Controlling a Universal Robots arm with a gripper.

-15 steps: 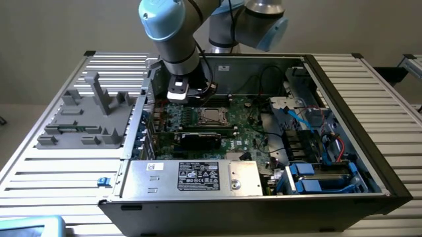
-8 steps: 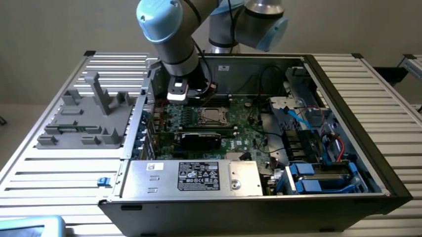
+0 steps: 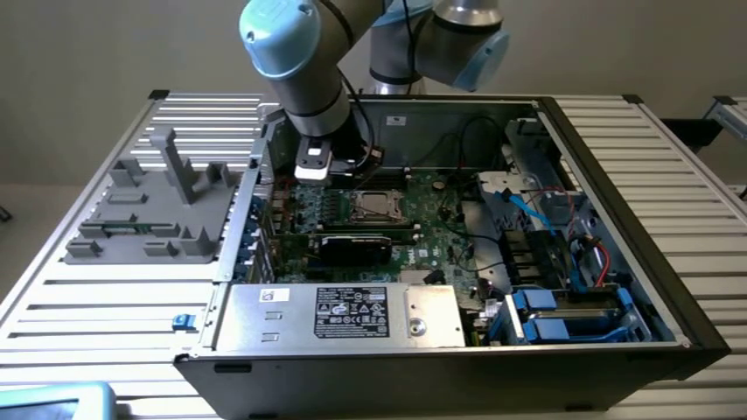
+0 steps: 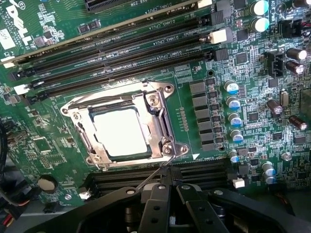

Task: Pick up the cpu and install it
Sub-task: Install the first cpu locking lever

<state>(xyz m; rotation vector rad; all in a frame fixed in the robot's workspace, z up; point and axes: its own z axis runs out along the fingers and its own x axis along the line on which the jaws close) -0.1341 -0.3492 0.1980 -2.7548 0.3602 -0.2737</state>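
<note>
Wrist view shows the claw (image 4: 170, 191) pressed together and holding nothing, hovering over the motherboard (image 4: 233, 97). Just ahead of its tips sits the cpu (image 4: 120, 132), already lying flat inside the silver socket frame (image 4: 158, 121). Judging by this, the chip looks seated; doing it well means checking it lies level within the frame, not tilted.

— What do we see of our arm (image 3: 306, 66)?
— Grey tube segments, pale blue joint caps, black cables along the wrist.
— And our gripper (image 4: 171, 187)?
— Matte black fingers with small round screws.
</note>
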